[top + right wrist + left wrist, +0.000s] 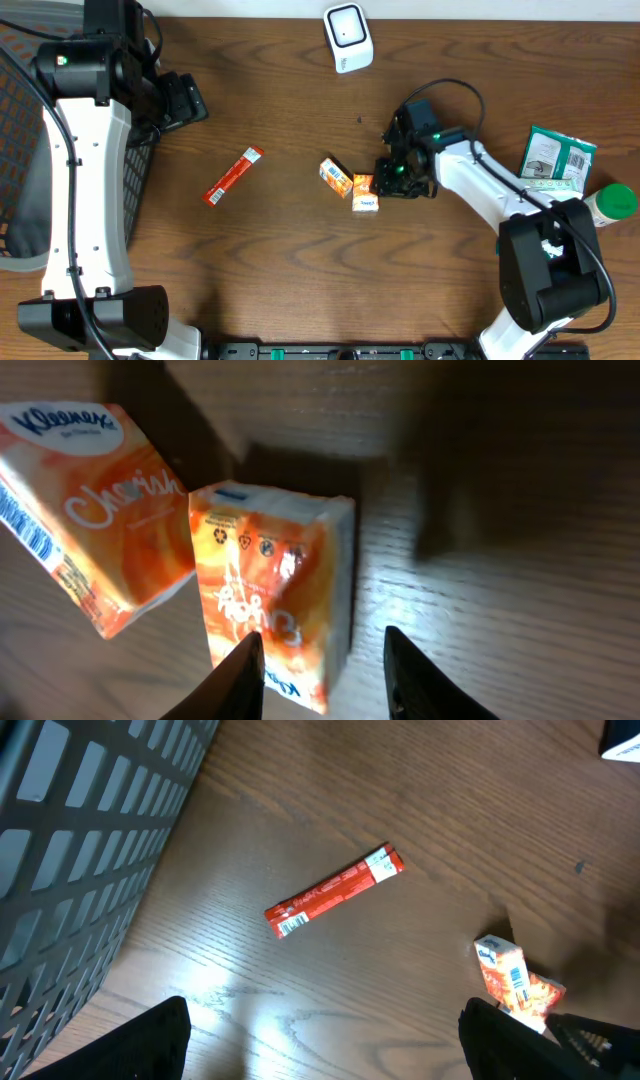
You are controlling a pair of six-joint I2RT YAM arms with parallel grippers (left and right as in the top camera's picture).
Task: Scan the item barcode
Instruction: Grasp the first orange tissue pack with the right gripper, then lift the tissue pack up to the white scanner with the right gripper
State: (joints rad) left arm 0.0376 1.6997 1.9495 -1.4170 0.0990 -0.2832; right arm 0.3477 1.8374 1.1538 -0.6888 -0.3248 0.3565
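A small orange-and-white plastic-wrapped tissue pack [365,200] lay flat, well below the white boxy barcode scanner [348,37]. A second orange Kleenex tissue pack [335,177] lay slanted just beside it, slightly nearer the scanner, barcode edge showing.

Stick pack [233,176] left of tissue packs [337,176]; scanner [348,37] behind

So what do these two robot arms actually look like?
They are built alike. The left arm and right arm have long white shells linked by chunky black joints. Small green lights glow on both. A thin black cable loops over the right arm. The left end effector and right end effector each finish in two dark, blunt fingers.
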